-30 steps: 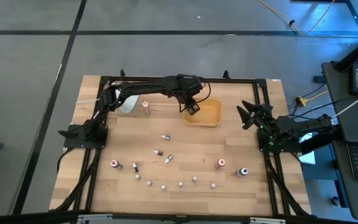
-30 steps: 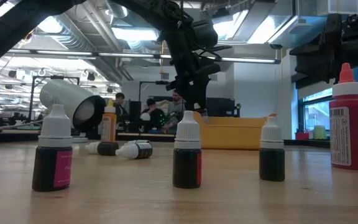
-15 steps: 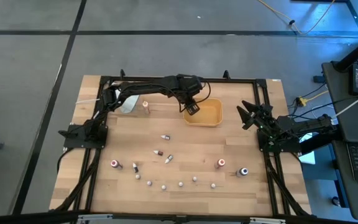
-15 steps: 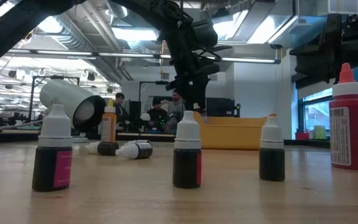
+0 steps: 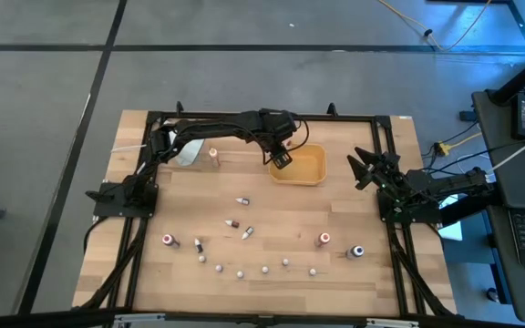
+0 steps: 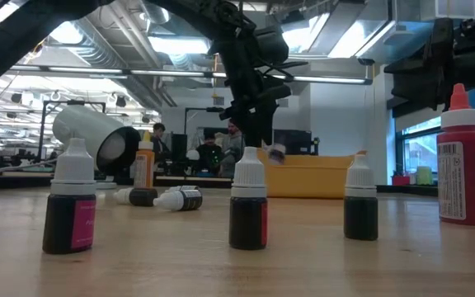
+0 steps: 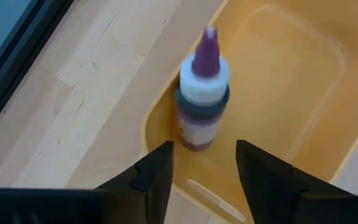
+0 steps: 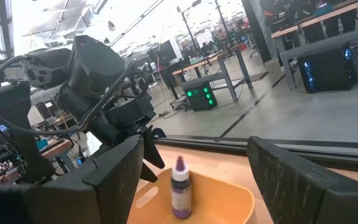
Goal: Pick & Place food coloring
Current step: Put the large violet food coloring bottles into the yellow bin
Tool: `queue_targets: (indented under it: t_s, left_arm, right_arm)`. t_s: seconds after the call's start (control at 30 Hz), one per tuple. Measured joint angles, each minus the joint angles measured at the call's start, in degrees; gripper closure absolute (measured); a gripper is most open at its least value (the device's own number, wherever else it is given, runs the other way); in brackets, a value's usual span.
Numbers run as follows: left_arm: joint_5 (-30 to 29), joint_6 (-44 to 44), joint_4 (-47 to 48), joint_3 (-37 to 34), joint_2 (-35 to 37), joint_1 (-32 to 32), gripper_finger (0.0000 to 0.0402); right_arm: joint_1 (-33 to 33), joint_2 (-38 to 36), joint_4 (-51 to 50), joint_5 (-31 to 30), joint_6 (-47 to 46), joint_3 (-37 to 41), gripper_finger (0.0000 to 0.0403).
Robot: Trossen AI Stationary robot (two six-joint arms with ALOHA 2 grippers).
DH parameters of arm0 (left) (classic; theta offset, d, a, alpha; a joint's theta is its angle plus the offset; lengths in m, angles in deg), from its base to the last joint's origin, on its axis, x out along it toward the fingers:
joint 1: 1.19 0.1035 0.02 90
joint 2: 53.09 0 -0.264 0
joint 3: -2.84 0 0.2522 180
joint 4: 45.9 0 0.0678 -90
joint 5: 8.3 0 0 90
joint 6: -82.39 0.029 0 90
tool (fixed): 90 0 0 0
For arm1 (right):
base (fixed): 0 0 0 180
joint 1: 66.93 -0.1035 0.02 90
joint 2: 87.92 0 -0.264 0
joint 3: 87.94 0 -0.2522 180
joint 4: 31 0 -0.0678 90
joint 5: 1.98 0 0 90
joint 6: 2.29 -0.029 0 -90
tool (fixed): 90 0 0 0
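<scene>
From where I stand this looks like the drop-off: the left gripper [image 5: 283, 160] hangs over the near corner of the tray [image 5: 310, 175], fingers spread apart, and a purple-tipped food coloring bottle [image 7: 203, 99] sits free inside it. Next it should lift clear and go for another bottle. The right gripper [image 5: 361, 169] waits wide open beside the tray.

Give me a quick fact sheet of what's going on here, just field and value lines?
Left gripper: left gripper open, over the tray's edge
Just let go: purple-tipped bottle, inside the tray, clear of the fingers
Right gripper: right gripper open, waiting at the table's right side
Still on table: small bottles, e.g. white-capped bottle, red bottle
Also there: white cylinder lying on its side
</scene>
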Motion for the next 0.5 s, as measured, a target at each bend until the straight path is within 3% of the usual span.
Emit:
queue_targets:
  t_s: [0.5]
  left_arm:
    - [0.09,0.39,-0.52,0.0,2.02,-0.03,0.0223]
  right_arm:
    - [-0.01,0.0,0.0,-0.02,0.03,-0.01,0.0114]
